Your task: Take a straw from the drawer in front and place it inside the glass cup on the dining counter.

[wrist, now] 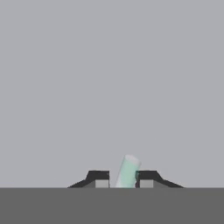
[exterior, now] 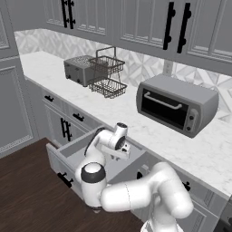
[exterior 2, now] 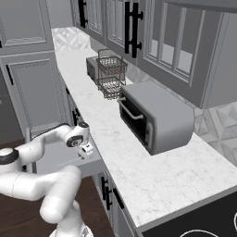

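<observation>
Pale green and translucent, the straw [wrist: 127, 171] shows in the hand view as a short tilted tube standing between the two dark fingers [wrist: 101, 179], which sit close on either side but with a gap at its left, not clamped on it. Behind it there is only the plain grey inside of the drawer [exterior: 68, 149].

The drawer is pulled out from the row of grey cabinets under the marble table [exterior: 190, 149], its front with a black bar handle [exterior: 65, 179] facing the dark wood floor [exterior: 27, 199]. The gripper [exterior: 125, 148] reaches down into the open drawer from above, and in the right base view its hand [exterior 2: 87, 149] hangs just over the drawer's floor near the table edge. The straw itself is too small to make out in either base view.

On the table, well apart from the drawer, a grey toaster oven [exterior: 176, 105] stands against the patterned wall. Farther along sits a two-tier wire basket [exterior: 106, 72], and just beside that a grey toaster [exterior: 78, 69]. Grey wall cabinets with upright black handles [exterior: 174, 25] hang above the table. At the lower right of the right base view a black cooktop [exterior 2: 199, 222] adjoins the table.
</observation>
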You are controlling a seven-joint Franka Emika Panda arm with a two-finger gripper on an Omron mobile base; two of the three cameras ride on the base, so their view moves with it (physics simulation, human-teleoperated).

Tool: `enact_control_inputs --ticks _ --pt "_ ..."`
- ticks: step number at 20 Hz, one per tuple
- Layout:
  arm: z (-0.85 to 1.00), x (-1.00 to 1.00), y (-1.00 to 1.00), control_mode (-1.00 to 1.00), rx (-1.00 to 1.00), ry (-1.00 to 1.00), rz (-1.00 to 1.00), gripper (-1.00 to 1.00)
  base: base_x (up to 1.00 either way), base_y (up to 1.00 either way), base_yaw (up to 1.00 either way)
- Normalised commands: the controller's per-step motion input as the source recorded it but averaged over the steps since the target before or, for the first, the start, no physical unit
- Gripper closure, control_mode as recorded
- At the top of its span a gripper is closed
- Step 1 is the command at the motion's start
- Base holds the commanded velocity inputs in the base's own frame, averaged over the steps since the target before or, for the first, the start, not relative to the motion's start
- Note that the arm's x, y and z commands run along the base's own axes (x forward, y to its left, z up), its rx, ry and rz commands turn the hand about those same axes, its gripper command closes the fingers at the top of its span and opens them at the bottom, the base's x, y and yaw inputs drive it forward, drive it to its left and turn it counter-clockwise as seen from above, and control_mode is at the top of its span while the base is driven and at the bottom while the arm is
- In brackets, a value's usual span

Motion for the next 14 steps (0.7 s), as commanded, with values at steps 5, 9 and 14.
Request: enact_control_inputs --ticks 5,9,14 --pt "-0.57 -0.3 0.44 -1.0 0.0 -0.13 0.0 1.0 0.0 0.0 0.0" --pt "-0.19 0.02 0.25 -1.0 0.0 -0.06 0.0 1.0 0.0 0.0 0.0" --pt "0.16 0.15 0.21 -1.0 0.01 0.0 0.0 1.0 0.0 0.0 0.0"
